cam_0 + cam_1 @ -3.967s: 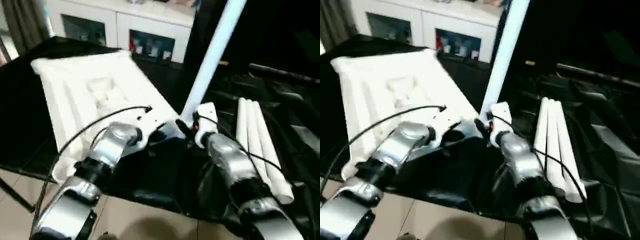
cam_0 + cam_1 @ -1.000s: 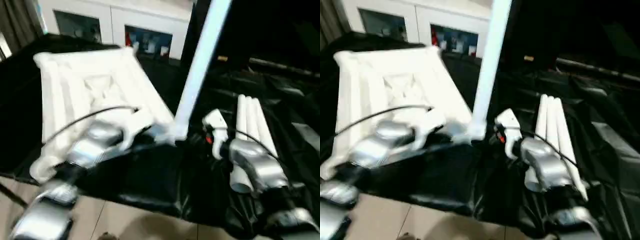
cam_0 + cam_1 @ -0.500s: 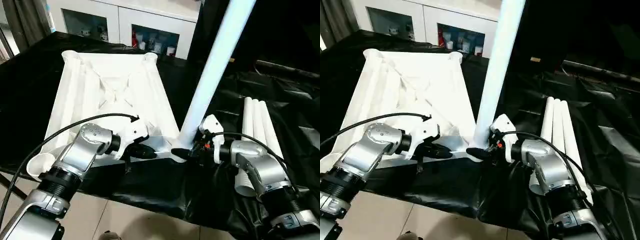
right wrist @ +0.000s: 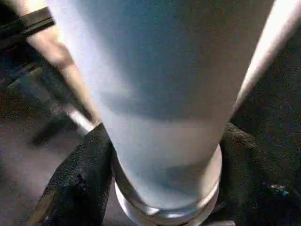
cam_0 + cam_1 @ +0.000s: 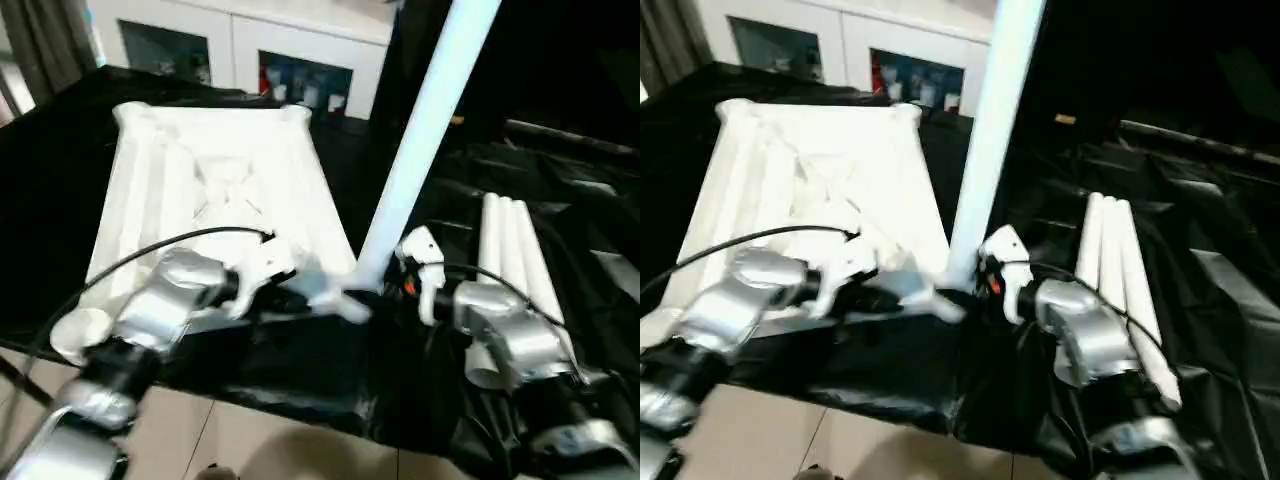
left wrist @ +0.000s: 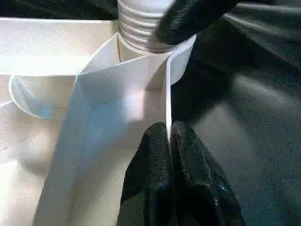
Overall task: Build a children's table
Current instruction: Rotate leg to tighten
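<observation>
The table top (image 5: 215,200) is the biggest thing here: it lies upside down, ribbed underside up, on the black-covered desk (image 5: 60,140), filling the robot's left half of it, with one near corner hanging past the front edge. All-white moulded plastic, so I'd guess light and stiff but slick, and big enough to pivot if pushed at one corner. The thin ribs and rim walls look like the easiest places to pinch.

Next, the upright leg (image 5: 420,130), standing in the top's near corner socket (image 6: 141,56) by the front edge and leaning away toward the far right. Smooth tapered tube, probably very light and prone to slipping through a grip. Low down by the threaded end seems the sensible place to hold it, since higher up would just lever it over.

Three spare legs (image 5: 515,270) lie side by side near the desk's right front corner.

As for containers, it's really just the corner sockets: the near one holds the leg's ribbed end, while the other near corner socket (image 5: 75,330) looks empty.

The right gripper (image 4: 160,183) has its fingers spread around the leg's base, one each side. The left gripper (image 6: 169,141) has its fingers pressed together, pinching a thin wall of the top right beside that socket.
</observation>
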Controlling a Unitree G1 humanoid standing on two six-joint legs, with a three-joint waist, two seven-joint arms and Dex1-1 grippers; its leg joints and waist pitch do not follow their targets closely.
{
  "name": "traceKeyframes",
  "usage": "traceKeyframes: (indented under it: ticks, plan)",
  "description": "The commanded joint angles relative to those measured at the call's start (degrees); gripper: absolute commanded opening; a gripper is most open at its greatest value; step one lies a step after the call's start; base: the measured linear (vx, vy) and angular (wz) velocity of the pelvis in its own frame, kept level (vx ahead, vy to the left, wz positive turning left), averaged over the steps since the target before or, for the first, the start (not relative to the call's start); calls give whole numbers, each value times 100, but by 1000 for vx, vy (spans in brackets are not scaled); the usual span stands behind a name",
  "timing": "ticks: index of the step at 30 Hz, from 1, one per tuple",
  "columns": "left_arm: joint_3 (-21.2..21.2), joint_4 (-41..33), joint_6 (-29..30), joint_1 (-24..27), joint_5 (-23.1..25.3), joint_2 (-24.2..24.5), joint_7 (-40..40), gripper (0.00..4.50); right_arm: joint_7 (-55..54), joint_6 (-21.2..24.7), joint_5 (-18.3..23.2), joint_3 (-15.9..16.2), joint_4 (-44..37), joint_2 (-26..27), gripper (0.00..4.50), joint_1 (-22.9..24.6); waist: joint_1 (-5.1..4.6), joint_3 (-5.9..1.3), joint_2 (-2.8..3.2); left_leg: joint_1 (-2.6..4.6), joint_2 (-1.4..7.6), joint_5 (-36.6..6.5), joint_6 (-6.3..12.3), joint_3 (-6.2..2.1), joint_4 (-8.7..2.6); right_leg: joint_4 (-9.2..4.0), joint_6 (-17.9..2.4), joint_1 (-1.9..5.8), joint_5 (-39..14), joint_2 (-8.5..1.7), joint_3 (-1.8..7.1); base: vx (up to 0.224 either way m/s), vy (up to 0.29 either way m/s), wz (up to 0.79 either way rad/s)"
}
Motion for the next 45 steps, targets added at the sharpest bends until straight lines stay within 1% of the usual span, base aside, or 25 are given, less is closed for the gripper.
traceKeyframes:
  ticks: [1, 3, 4, 5, 6, 7, 9, 10, 11, 13, 14, 17, 19, 20, 21, 23, 27, 28, 29, 33, 34, 35, 36, 39, 45]
  plan:
    - [135, 674, 222, -441, 126, -754, 1336, 0, -1438, 197, -210, -280, 725, 459, 274, -184, -30, -319, 83, 115, -105, -1594, -274, 129, -399, -498, -1019, 139, -1569, -140, 128, 0, 0, 0]
    - [213, 889, 384, -592, 172, -968, 1764, 0, -1980, 223, -204, -451, 957, 663, 273, -291, -16, -339, 66, 90, -111, -1688, -336, 100, -401, -526, -864, 168, -1938, -166, 119, -27, -2, 1]
    - [228, 956, 400, -642, 181, -1038, 1877, 0, -2129, 234, -201, -489, 1050, 730, 273, -341, -4, -337, 95, 74, -112, -1676, -304, 89, -406, -532, -786, 172, -1879, -162, 117, 0, 0, 0]
    - [234, 1128, 400, -771, 227, -1206, 2141, 0, -2560, 196, -197, -593, 1299, 914, 273, -481, -26, -332, 95, 56, -118, -1702, -279, 91, -414, -543, -763, 164, -1864, -150, 119, 0, 0, 0]
    - [234, 1128, 400, -771, 227, -1206, 2141, 0, -2560, 196, -197, -593, 1299, 914, 273, -481, -30, -343, 87, 72, -124, -1724, -295, 93, -409, -544, -725, 149, -1855, -136, 112, 0, 0, 0]
    - [232, 1278, 368, -890, 257, -1386, 2324, 0, -2934, 125, -193, -668, 1547, 1114, 272, -650, -28, -359, 102, 48, -127, -1629, -292, 85, -409, -524, -720, 173, -1713, -142, 112, 0, 0, 0]
    - [232, 1324, 380, -938, 271, -1474, 2370, 0, -3085, 25, -226, -667, 1644, 1219, 272, -744, -33, -364, 90, 40, -125, -1555, -289, 86, -406, -511, -728, 183, -1492, -127, 105, 0, 0, 0]
    - [214, 1320, 367, -954, 289, -1510, 2358, 0, -3072, -88, -250, -632, 1660, 1279, 272, -791, -26, -369, 116, 37, -124, -1509, -281, 87, -402, -497, -751, 184, -1372, -136, 109, 0, 0, 0]
    - [213, 1354, 350, -972, 297, -1535, 2306, 0, -2942, -211, -288, -590, 1624, 1320, 272, -817, -30, -372, 107, 23, -128, -1423, -264, 87, -403, -484, -782, 197, -1193, -123, 104, 0, 0, 0]
    - [181, 1380, 272, -970, 313, -1512, 2202, 0, -2681, -342, -287, -580, 1543, 1347, 342, -827, -21, -381, 104, 25, -132, -1319, -207, 101, -389, -466, -838, 213, -930, -115, 107, 0, 0, 0]
    - [167, 1330, 277, -931, 298, -1458, 2112, 0, -2494, -395, -265, -564, 1459, 1314, 342, -803, -20, -381, 99, 14, -134, -1229, -172, 101, -387, -448, -884, 228, -779, -108, 106, 0, 0, 0]
    - [135, 1223, 257, -849, 257, -1339, 1948, 0, -2214, -438, -227, -508, 1314, 1213, 364, -754, -12, -375, 102, 20, -130, -1189, -107, 105, -389, -444, -957, 241, -689, -110, 104, 0, 0, 0]
    - [83, 1079, 126, -713, 211, -1109, 1640, 0, -1649, -405, -179, -314, 1055, 916, 387, -659, -25, -372, 92, 20, -121, -1236, -52, 107, -390, -454, -982, 260, -724, -105, 103, 0, 0, 0]
    - [68, 1019, 85, -659, 187, -1028, 1514, 0, -1455, -406, -162, -255, 980, 809, 387, -626, -31, -368, 95, 2, -125, -1212, -42, 101, -390, -445, -994, 263, -699, -116, 104, 0, 0, 0]
    - [58, 923, -72, -572, 143, -883, 1287, 0, -1076, -402, -146, -142, 813, 586, 387, -542, -13, -373, 96, 13, -121, -1146, -24, 95, -391, -453, -999, 282, -653, -115, 97, 0, 0, 0]
    - [51, 699, -227, -391, 33, -595, 800, 0, -347, -402, -139, -22, 490, 186, 387, -366, -24, -375, 88, 2, -115, -1038, 96, 118, -375, -424, -1103, 282, -454, -113, 112, 0, 0, 0]
    - [-24, 170, -449, -73, -266, -239, -59, 0, 112, -377, -89, -48, 256, -137, 387, -232, -25, -368, 100, 28, -91, -1056, 109, 119, -384, -411, -1214, 255, -465, -119, 110, 0, 0, 0]
    - [-30, 71, -365, -30, -319, -182, -171, 0, 187, -367, -78, -50, 213, -195, 387, -201, -18, -360, 63, 31, -84, -1040, 106, 131, -388, -414, -1235, 244, -524, -119, 112, 0, 0, 0]
    - [-38, -44, -329, 24, -367, -106, -296, 0, 353, -361, -54, -14, 117, -292, 387, -135, 0, -363, 77, 44, -80, -1018, 104, 130, -386, -401, -1245, 247, -503, -119, 111, 0, 0, 0]
    - [-33, -174, -392, 113, -374, 42, -446, 0, 818, -237, 94, 100, -169, -535, 387, 50, 30, -358, 87, 48, -82, -1018, 122, 140, -385, -397, -1235, 243, -435, -108, 113, 0, 0, 0]
    - [-15, -190, -385, 128, -380, 64, -471, 0, 906, -190, 120, 114, -213, -573, 387, 76, 39, -355, 59, 34, -87, -991, 133, 142, -385, -396, -1209, 254, -438, -116, 114, 0, 0, 0]
    - [-3, -210, -384, 142, -379, 78, -490, 0, 971, -170, 121, 122, -232, -588, 387, 86, 36, -354, 58, 31, -88, -992, 129, 141, -385, -399, -1198, 255, -468, -120, 115, 0, 0, 0]
    - [7, -235, -385, 157, -383, 91, -512, 0, 1012, -164, 114, 130, -240, -594, 370, 91, 31, -354, 47, 22, -90, -1002, 119, 140, -385, -406, -1181, 255, -543, -123, 113, 0, 0, 0]
    - [24, -335, -333, 199, -410, 128, -582, 0, 1018, -197, 70, 146, -194, -558, 360, 71, 13, -353, 52, 26, -89, -1034, 86, 138, -387, -417, -1150, 242, -698, -133, 115, 0, 0, 0]
    - [56, -404, -265, 213, -456, 167, -613, 0, 1029, -132, 198, 127, -222, -487, 299, 30, 10, -363, 54, 29, -91, -923, 96, 138, -380, -391, -1177, 245, -543, -127, 113, 0, 0, 0]
